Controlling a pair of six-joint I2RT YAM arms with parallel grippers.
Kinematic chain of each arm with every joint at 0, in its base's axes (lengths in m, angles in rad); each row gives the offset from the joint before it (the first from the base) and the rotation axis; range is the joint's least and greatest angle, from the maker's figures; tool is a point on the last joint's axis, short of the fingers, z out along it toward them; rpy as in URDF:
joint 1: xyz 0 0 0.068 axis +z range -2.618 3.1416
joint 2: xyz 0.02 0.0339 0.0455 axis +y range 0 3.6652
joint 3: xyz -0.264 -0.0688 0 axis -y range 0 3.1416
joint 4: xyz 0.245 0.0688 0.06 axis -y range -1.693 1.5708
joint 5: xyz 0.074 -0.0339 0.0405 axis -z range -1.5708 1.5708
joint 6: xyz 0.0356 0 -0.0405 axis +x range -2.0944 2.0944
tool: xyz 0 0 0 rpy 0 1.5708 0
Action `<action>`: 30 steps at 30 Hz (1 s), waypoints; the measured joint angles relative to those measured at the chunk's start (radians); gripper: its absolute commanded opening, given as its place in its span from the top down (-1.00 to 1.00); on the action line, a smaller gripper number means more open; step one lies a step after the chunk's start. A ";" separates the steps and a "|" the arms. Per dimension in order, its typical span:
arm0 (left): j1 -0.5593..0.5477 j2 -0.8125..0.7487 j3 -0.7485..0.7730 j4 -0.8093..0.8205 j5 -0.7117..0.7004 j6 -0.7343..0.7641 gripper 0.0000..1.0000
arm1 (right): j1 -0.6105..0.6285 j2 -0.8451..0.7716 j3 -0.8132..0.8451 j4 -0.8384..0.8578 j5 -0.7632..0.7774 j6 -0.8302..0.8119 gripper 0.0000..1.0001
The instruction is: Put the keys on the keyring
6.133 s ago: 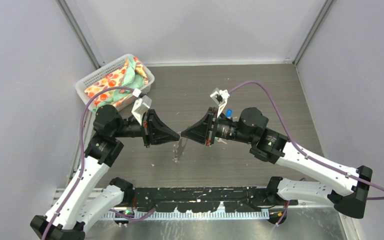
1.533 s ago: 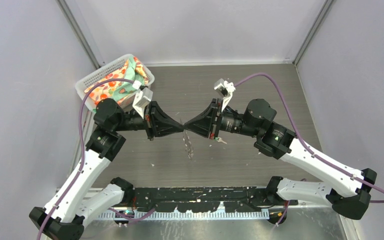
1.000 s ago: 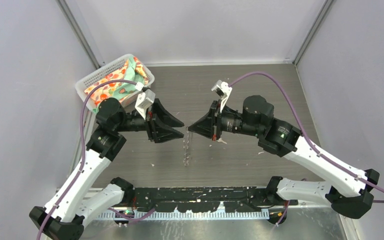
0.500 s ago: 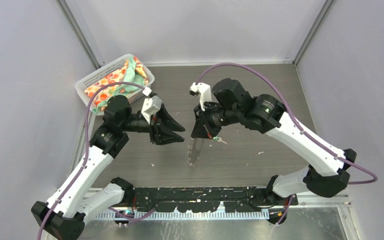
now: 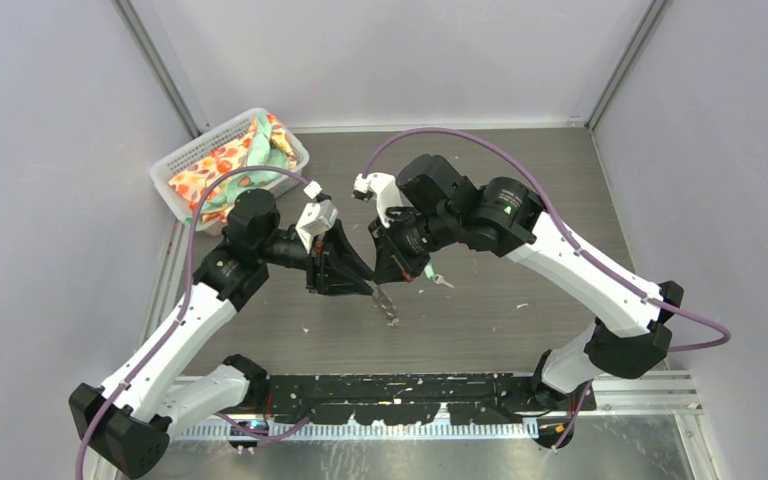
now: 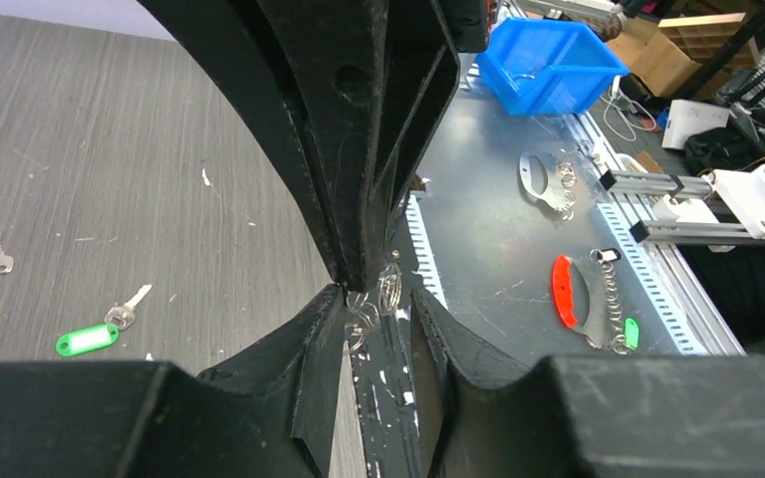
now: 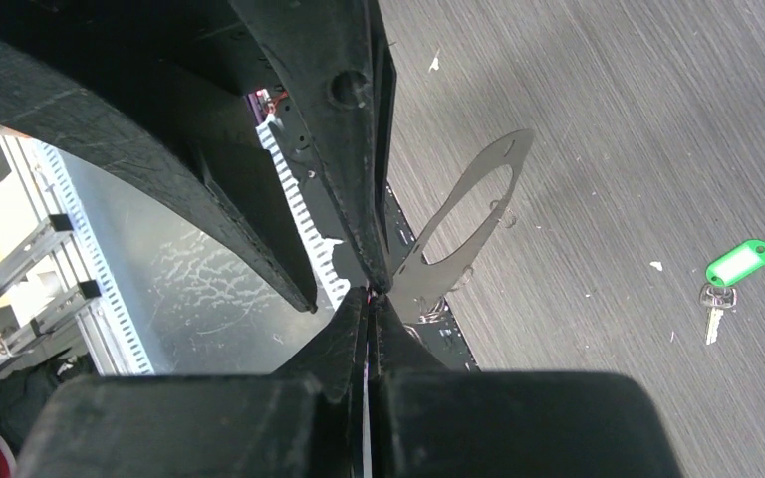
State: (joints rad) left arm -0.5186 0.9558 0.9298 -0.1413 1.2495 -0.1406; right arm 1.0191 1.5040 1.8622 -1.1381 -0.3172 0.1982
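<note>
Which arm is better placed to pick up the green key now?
Probably right: the green key lies nearer the right pincer, while the left pincer is closing on the keyring to take it over.

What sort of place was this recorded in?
Probably a robotics lab or workshop: a wood-grain table boxed in by plain grey panels, with a blue parts bin, aluminium framing rails and cardboard boxes beyond its edge.

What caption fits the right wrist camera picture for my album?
The right gripper pinches the grey keyring over the table, with the green-tagged key lying loose nearby.
</note>
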 measured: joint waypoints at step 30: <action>-0.005 -0.009 -0.021 0.074 -0.022 -0.172 1.00 | -0.014 -0.197 -0.195 0.200 0.065 0.049 -0.15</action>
State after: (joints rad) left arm -0.5236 0.9466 0.9089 -0.0669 1.2278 -0.3126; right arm 1.0050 1.3071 1.6672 -0.9382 -0.2520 0.2474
